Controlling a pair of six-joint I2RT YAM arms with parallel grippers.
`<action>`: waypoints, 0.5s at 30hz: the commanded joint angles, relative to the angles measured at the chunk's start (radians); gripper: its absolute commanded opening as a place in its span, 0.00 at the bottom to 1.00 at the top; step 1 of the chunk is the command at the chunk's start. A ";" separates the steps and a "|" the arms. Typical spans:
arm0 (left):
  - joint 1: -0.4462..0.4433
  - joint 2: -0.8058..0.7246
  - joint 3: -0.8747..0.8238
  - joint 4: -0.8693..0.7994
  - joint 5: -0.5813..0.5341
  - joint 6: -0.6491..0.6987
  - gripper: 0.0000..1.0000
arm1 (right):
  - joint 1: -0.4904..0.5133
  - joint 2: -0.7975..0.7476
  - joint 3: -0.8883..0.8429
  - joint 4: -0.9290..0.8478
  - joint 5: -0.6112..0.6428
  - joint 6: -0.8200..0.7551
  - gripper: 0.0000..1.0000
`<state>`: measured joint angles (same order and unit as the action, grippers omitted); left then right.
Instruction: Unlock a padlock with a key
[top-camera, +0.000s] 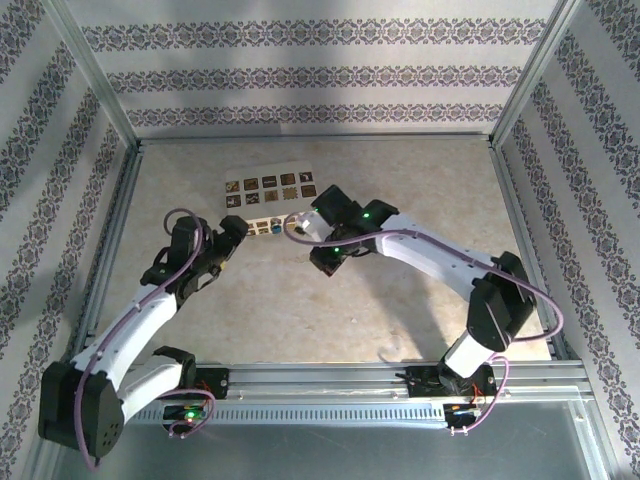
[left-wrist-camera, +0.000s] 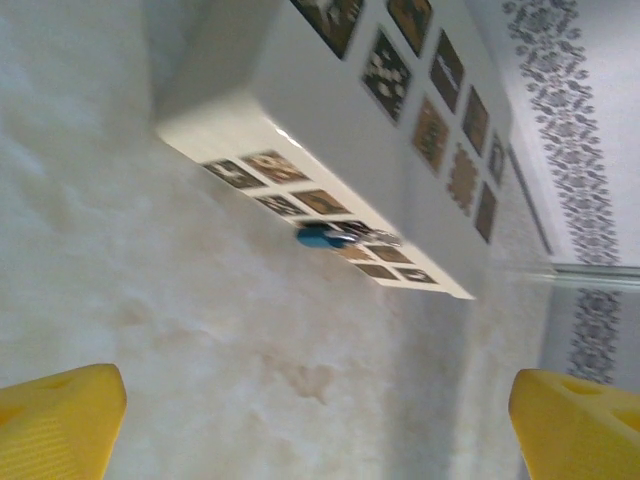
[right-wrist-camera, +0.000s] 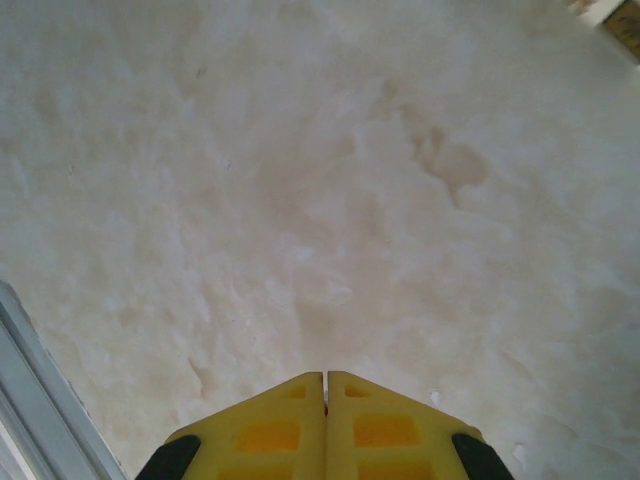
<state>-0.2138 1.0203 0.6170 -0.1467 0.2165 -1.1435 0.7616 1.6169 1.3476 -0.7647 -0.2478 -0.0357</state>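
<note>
Key (left-wrist-camera: 322, 237) against box (left-wrist-camera: 330, 120), clearest at left wrist

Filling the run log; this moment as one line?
left gripper open, facing blue key by patterned box | right gripper shut, empty, above table | blue key untouched

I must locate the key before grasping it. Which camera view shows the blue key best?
The left wrist view: the blue key appears close and distinct at the white box edge. The top external view gives a tiny blue speck there. The right wrist view faces the tabletop.
</note>
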 joint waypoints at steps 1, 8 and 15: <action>-0.006 0.066 0.065 0.122 0.147 -0.165 0.98 | -0.050 -0.076 -0.037 0.088 -0.055 0.068 0.00; -0.112 0.204 0.094 0.350 0.189 -0.391 0.99 | -0.143 -0.204 -0.145 0.284 -0.079 0.185 0.00; -0.234 0.310 0.066 0.617 0.092 -0.675 0.98 | -0.196 -0.291 -0.236 0.469 -0.096 0.281 0.00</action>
<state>-0.4026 1.3178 0.6937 0.2817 0.3565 -1.6203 0.5732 1.3605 1.1446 -0.4194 -0.3199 0.1802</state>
